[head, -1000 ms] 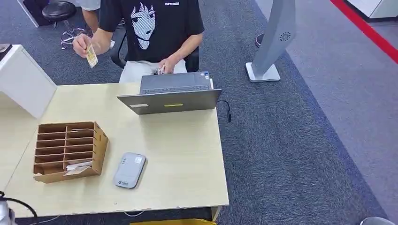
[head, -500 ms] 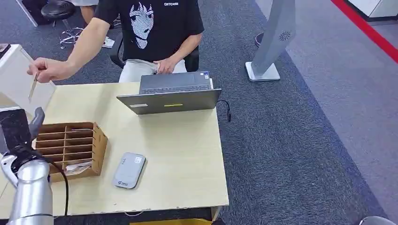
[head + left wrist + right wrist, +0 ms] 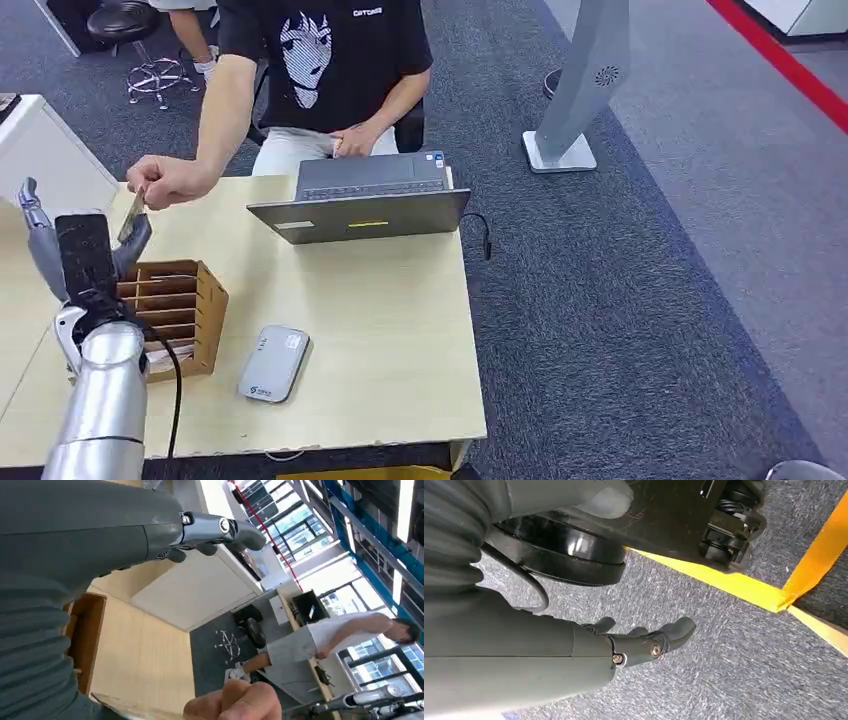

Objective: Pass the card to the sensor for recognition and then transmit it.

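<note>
Here, the left hand (image 3: 84, 255) is raised above the desk's (image 3: 380, 330) left edge, fingers spread, nothing gripped. The card (image 3: 131, 216) is pinched in a person's hand (image 3: 165, 182) just beside the robot's thumb; contact between card and thumb cannot be told. Below, a wooden slotted box (image 3: 185, 310) stands near the left edge, and the grey sensor (image 3: 275, 363) lies beside it toward the front edge. A laptop (image 3: 365, 205) sits at the far edge. The right hand (image 3: 644, 640) is seen over carpet, fingers loosely extended, holding nothing.

Laptop (image 3: 360, 205), wooden organizer (image 3: 170, 312), table (image 3: 380, 330)
</note>
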